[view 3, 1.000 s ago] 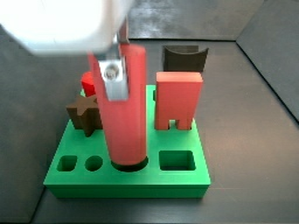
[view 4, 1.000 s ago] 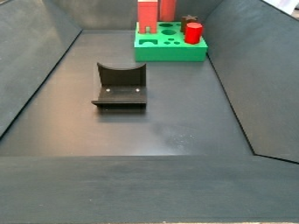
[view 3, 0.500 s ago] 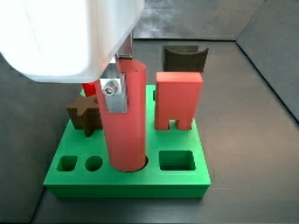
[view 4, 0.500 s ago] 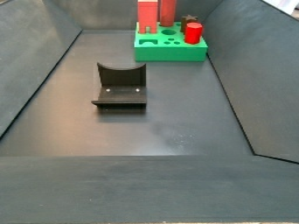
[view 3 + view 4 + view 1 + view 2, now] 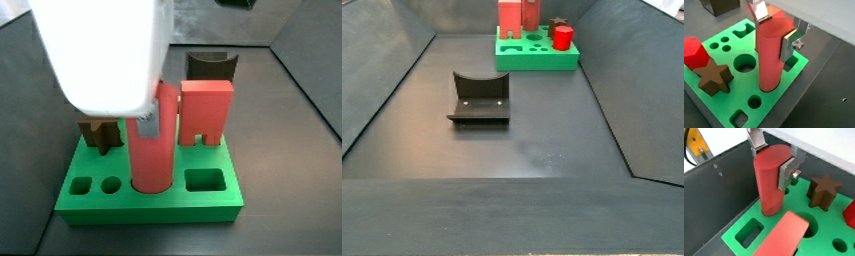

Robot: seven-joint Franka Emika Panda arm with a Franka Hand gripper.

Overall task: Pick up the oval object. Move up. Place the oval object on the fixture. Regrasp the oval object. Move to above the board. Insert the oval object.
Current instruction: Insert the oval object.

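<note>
The oval object (image 5: pixel 772 55) is seen standing upright with its lower end seated in a hole of the board (image 5: pixel 784 82), and its upper part is clamped between the silver fingers (image 5: pixel 789 44) of the gripper (image 5: pixel 774 30), which is positioned directly above the board. In both wrist views one finger plate is pressed flat against the side of the rod near its top, and the opposite finger (image 5: pixel 756 140) is seen at the rod's far side, so the gripper (image 5: pixel 774 153) is closed around the oval object (image 5: pixel 769 180). In a side view the large white body of the gripper (image 5: pixel 144 125) covers the upper part of the oval object (image 5: pixel 150 160), whose base is sunk into the board (image 5: pixel 154 205) between two small holes and a rectangular hole. A wide red two-legged block (image 5: pixel 203 112) is set upright in the board just beside the rod, and a brown star-shaped peg (image 5: pixel 712 77) and a short red peg (image 5: pixel 693 50) are seated in other holes. The fixture (image 5: pixel 478 98) is shown on the dark floor, well apart from the board (image 5: pixel 537 55), with nothing resting on it.
</note>
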